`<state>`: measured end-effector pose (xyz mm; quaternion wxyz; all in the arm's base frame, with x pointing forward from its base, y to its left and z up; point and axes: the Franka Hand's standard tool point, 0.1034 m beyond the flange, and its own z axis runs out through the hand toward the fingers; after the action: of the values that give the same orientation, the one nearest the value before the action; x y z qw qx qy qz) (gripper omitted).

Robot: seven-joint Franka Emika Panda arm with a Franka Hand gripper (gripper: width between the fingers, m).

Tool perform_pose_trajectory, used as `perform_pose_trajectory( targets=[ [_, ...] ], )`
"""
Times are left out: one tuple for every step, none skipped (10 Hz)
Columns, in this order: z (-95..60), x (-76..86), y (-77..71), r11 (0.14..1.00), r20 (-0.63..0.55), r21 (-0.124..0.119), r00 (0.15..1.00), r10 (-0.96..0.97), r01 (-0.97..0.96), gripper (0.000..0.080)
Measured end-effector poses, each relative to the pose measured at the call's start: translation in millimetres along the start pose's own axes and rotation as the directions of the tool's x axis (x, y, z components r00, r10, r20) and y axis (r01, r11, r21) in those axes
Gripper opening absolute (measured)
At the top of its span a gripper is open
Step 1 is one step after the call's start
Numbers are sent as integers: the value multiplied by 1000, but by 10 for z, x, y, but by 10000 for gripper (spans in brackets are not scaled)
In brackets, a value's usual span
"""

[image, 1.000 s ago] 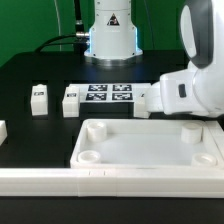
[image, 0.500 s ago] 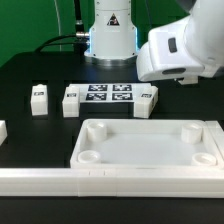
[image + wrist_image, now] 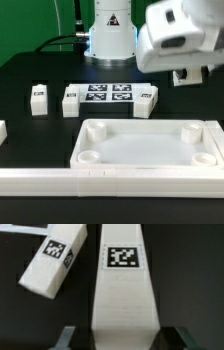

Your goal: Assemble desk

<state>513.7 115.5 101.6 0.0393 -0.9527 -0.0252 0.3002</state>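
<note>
Desk leg is clamped lengthwise between the gripper fingers, tag facing the wrist camera. Over the last second the arm has risen from low over the tabletop, on the exterior view's right, to well above the black table. A spare leg lies loose below, apart from the held one. The tabletop rests against the border rail, its visible sockets empty. Judgement: the pick is done, and seating the leg in a corner socket comes next.

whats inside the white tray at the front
Inside the tray: just four round corner sockets, all empty, and bare floor. The near rim hides the strip of floor right behind it.
</note>
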Motion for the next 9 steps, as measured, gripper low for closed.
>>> perform_pose_trajectory(
  targets=[
    [-217, 22, 2, 1000, -88, 1, 996, 1, -1, 284],
    [-321, -17, -19, 1000, -143, 0, 990, 9, -9, 284],
    [-375, -18, -62, 1000, -186, -1, 983, 7, -8, 284],
    [-383, 64, -59, 1000, -277, 1, 961, 4, -4, 284],
    [-375, 62, -46, 1000, -359, 2, 933, 5, -5, 284],
    [-382, 67, -45, 1000, -405, 2, 914, 4, -4, 284],
    [-450, 111, -36, 1000, -482, 0, 876, -5, 6, 284],
    [-656, 95, 10, 1000, -533, -9, 846, -25, 24, 284],
    [-828, 126, 14, 1000, -593, -7, 805, -23, 24, 284]
  ],
)
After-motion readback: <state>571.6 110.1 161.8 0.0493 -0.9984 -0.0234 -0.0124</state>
